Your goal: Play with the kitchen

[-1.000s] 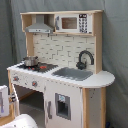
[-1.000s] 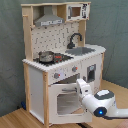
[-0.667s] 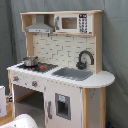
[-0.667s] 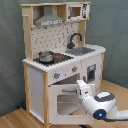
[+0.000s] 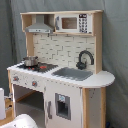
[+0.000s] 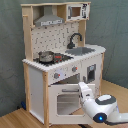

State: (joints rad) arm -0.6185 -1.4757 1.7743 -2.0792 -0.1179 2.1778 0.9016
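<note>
Kitchen (image 5: 60, 70) white and light wood, oven door (image 6: 67, 102) ajar, pincer (image 6: 82, 89) state unclear

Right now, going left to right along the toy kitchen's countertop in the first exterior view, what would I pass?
Small pot → red burner → grey sink → black faucet → bare rounded end of the counter.
</note>
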